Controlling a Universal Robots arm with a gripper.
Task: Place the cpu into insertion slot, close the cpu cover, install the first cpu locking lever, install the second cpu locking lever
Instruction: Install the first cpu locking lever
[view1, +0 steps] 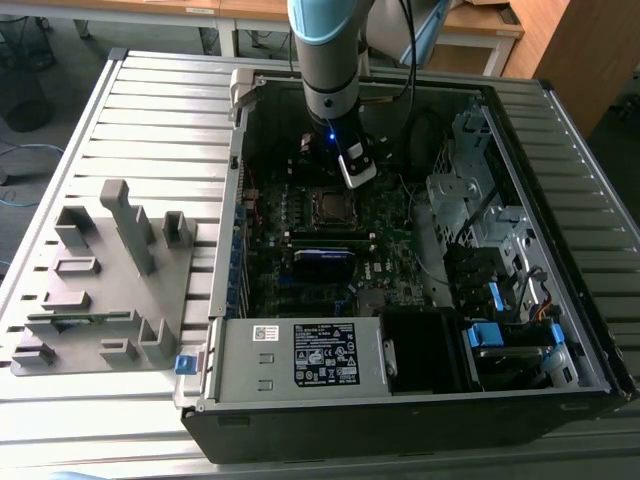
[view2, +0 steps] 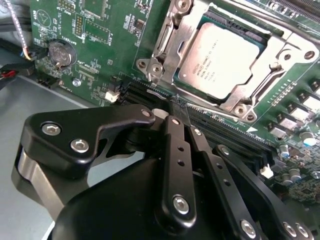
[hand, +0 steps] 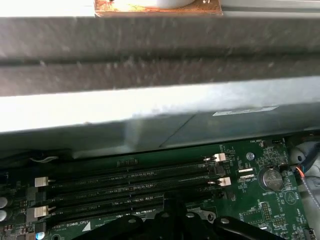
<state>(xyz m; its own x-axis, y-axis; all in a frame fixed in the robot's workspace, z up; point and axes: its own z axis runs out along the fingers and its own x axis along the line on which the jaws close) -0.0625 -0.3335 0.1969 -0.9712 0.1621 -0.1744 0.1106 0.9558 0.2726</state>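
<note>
In the second wrist view the cpu (view2: 222, 55), a silver-grey square chip, lies flat in the insertion slot (view2: 216, 14) on the green board. The cpu cover (view2: 172, 50), a silvery frame, lies down around the chip. A thin metal lever rod (view2: 212, 111) runs along the socket's edge. My gripper (view2: 181, 117) is shut, its black fingertips pressed together right at that rod; I cannot tell if they touch it. In the exterior view the gripper (view1: 340, 168) hangs just behind the insertion slot (view1: 330, 205).
The board sits inside an open computer case (view1: 560, 300). Long black memory slots (hand: 130, 182) and a coin battery (hand: 271, 178) lie by the gripper, with the case wall (hand: 160, 115) close behind. A grey parts fixture (view1: 100, 280) stands at the exterior view's left.
</note>
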